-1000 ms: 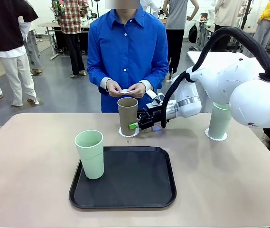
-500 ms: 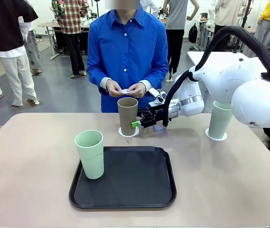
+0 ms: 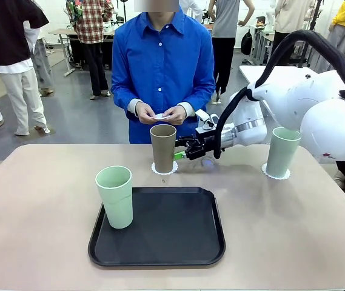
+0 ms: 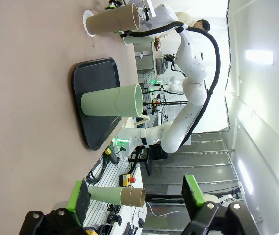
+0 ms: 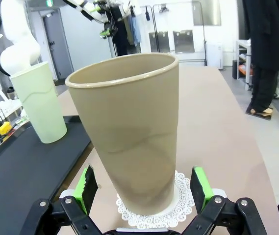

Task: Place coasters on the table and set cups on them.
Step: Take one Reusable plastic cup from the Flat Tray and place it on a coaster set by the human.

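Note:
The olive-brown cup (image 3: 163, 147) stands upright on a white doily coaster (image 3: 164, 169) at the table's far middle. My right gripper (image 3: 180, 155) is open just right of it, and in the right wrist view its green pads (image 5: 87, 187) flank the cup (image 5: 129, 127) without touching, above the coaster (image 5: 181, 206). One mint cup (image 3: 281, 151) stands on a coaster (image 3: 276, 175) at the far right. The other mint cup (image 3: 116, 197) stands on the black tray (image 3: 178, 236). The person's hands hold a third coaster (image 3: 160, 115). My left gripper (image 4: 137, 196) is open and holds nothing.
The beige table (image 3: 39, 212) has bare room left of the tray and in front of the right mint cup. The person in a blue shirt (image 3: 163, 66) stands close at the far edge. My right arm (image 3: 293, 109) spans the far right.
My right gripper has drawn back to the right and slightly upward, away from the olive-brown cup, which stays put on its coaster. The person's hands have not moved.

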Tool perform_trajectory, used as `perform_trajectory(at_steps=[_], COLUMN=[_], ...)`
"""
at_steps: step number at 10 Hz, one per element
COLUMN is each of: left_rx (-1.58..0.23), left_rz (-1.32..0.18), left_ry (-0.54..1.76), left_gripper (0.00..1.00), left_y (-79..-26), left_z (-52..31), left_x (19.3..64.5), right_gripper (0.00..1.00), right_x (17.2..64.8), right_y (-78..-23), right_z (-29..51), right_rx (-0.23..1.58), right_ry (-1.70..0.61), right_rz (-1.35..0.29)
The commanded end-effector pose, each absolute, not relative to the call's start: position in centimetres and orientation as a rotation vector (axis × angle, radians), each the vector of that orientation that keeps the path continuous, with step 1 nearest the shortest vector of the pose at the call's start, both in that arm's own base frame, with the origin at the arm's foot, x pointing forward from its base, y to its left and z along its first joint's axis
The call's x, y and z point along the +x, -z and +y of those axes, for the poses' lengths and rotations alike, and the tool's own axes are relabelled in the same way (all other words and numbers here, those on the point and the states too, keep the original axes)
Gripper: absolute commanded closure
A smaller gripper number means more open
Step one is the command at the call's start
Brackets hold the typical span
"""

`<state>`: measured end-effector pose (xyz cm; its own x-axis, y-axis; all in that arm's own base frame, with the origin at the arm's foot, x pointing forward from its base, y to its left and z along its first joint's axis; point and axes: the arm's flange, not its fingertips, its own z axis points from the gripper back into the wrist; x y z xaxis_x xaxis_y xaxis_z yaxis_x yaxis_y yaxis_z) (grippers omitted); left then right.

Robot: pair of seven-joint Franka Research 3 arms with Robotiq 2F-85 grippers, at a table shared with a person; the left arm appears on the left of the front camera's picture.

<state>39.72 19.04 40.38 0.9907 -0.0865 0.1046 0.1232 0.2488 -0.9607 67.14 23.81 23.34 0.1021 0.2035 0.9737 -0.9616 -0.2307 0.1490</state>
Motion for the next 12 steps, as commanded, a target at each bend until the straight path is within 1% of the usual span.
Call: perform_trajectory(at_steps=[1, 2, 4, 7, 8, 9, 10, 12], left_rx=[-1.318, -1.318, -1.318, -1.318, -1.318, -1.318, -1.318, -1.318], left_rz=[-0.04, -0.04, -0.04, -0.04, -0.04, -0.04, -0.04, -0.04], left_ry=[0.145, 0.145, 0.145, 0.145, 0.145, 0.145, 0.145, 0.145], left_gripper=[0.0, 0.0, 0.0, 0.0, 0.0, 0.0, 0.0, 0.0], left_y=[-40.6, -40.6, -40.6, -40.6, -40.6, -40.6, -40.6, -40.6], left_z=[19.0, 19.0, 19.0, 19.0, 19.0, 19.0, 19.0, 19.0], left_x=[39.7, 39.7, 39.7, 39.7, 39.7, 39.7, 39.7, 39.7], right_gripper=[0.0, 0.0, 0.0, 0.0, 0.0, 0.0, 0.0, 0.0], right_x=[66.9, 66.8, 66.6, 64.9, 63.1, 60.8, 57.9, 53.2], right_y=[-25.2, -26.1, -28.4, -33.2, -35.5, -38.0, -41.0, -45.1], right_z=[22.7, 22.3, 21.3, 20.1, 20.1, 20.6, 21.3, 23.0], right_rx=[1.238, 1.209, 1.14, 0.952, 0.881, 0.814, 0.71, 0.585], right_ry=[-1.406, -1.435, -1.505, -1.532, -1.497, -1.412, -1.343, -1.195], right_rz=[-0.769, -0.739, -0.622, -0.483, -0.436, -0.437, -0.467, -0.459])
